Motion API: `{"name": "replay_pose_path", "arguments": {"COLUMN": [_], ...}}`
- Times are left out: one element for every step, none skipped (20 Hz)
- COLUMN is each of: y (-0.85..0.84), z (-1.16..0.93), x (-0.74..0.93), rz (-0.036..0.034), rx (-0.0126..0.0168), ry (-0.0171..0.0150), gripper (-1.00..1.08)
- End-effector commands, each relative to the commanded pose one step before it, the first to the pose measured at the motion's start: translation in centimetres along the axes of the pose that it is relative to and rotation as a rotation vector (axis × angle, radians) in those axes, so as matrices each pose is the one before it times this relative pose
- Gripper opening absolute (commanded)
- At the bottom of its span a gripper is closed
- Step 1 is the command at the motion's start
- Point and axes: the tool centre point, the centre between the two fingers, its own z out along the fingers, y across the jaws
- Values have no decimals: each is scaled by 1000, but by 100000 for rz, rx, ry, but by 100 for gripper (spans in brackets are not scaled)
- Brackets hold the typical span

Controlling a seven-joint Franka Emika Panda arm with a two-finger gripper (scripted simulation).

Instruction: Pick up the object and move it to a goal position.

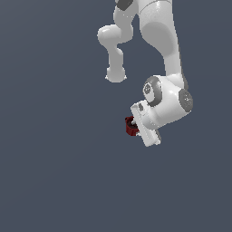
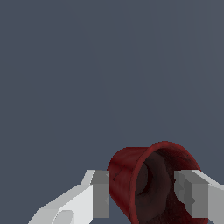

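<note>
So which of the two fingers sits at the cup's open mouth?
The finger beside the dark hollow; the other finger presses the cup's closed outer wall.

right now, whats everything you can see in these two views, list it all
cup: one, dark red with a dark hollow inside, lying on its side between the gripper's fingers; in the exterior view it shows at the gripper's end, on the exterior view's left of the hand
surface: one, plain grey-blue, fills the background in both views
arm: one, white with grey joints, reaching in from the top of the exterior view
gripper: one, white with grey pads, one finger against the cup's outer wall, the other at its rim
</note>
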Motion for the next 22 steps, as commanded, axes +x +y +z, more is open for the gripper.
{"name": "replay_pose_path", "arguments": {"y": [-86, -23, -19, -15, -11, -8, -6, -4, -2, -1, 0, 1, 2, 2, 2, 2, 1, 1, 0, -3, 5, 0], "z": [-74, -33, -34, -35, -35, -34, -34, -33, -31, -29, -27, -25, -23, -20, -17, -14, -11, -8, -5, -2, 3, 35], "x": [-395, -149, -141, -133, -124, -115, -107, -99, -91, -83, -74, -67, -59, -50, -43, -35, -28, -21, -13, -27, 21, -2], "rz": [5267, 1938, 1837, 1733, 1632, 1531, 1426, 1322, 1218, 1114, 1009, 903, 796, 693, 586, 480, 370, 262, 156, 0, -326, 0], "rx": [-958, -314, -277, -244, -213, -186, -160, -138, -118, -100, -84, -70, -57, -47, -37, -29, -21, -15, -8, 0, 28, 0], "ry": [1972, 751, 721, 689, 655, 620, 582, 543, 503, 462, 420, 378, 334, 291, 247, 202, 156, 111, 66, 0, -110, 0], "gripper": [28, 28, 28, 28, 28, 28, 28, 28, 28, 28, 28, 28, 28, 28, 28, 28, 28, 28, 28, 28, 28, 28]}}
